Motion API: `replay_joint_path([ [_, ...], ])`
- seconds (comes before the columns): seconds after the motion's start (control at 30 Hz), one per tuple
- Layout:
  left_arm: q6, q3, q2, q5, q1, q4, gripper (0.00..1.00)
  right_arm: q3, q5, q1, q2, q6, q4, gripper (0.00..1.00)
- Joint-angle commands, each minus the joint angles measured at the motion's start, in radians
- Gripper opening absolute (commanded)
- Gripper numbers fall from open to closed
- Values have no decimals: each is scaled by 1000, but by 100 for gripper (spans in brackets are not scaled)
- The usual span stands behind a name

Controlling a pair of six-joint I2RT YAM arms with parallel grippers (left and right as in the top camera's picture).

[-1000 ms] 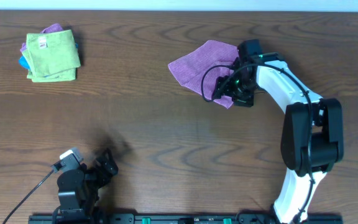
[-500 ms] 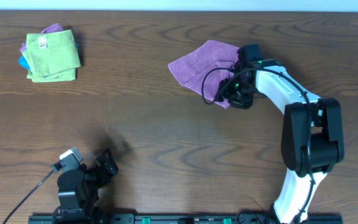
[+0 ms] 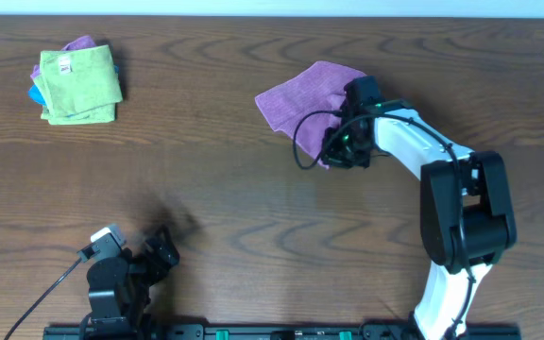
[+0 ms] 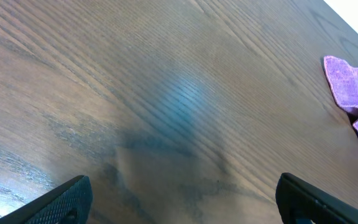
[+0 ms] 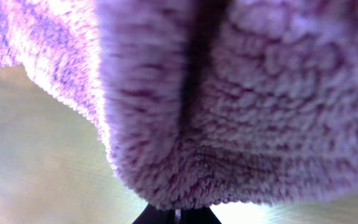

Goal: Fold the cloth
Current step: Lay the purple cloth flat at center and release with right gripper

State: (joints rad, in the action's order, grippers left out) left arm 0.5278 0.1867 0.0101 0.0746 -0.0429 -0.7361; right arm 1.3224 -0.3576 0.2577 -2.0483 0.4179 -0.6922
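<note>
The cloth [image 3: 300, 94] lies on the broad brown wooden surface [image 3: 253, 208], spreading from the right gripper [image 3: 341, 149] out to that gripper's left and away from the robot's base, with its near right edge bunched up at the fingers. It is a lilac terry piece, rumpled and not yet squared, so I judge the fold barely begun. It looks light, limp and grippy rather than slick: it should drape and trail from wherever it is pinched, hold no shape of its own, and drag on the wood without sliding freely. A corner or a stretch of hem seems the best place to take hold, since a pinch in the middle would only gather a lump. Far off to the right gripper's left, well apart from it, sits a folded green cloth [image 3: 81, 85] on a small stack. The right wrist view is filled by pile hanging just above the fingertips, which appear pinched together on the fabric. The left gripper [image 4: 179, 202] hovers over bare wood, fingers spread wide, holding nothing.
</note>
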Motion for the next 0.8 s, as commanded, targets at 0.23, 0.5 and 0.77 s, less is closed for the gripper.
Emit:
replay_joint_path([
  [0.23, 11, -9, -6, -5, 4, 0, 95, -17, -201, 190, 10, 61, 2, 2],
  [0.5, 10, -9, -6, -9, 4, 0, 96, -16, -219, 364, 10, 126, 129, 1],
  [0.77, 11, -9, -6, -9, 4, 0, 95, 1, -219, 356, 66, 99, 151, 70],
])
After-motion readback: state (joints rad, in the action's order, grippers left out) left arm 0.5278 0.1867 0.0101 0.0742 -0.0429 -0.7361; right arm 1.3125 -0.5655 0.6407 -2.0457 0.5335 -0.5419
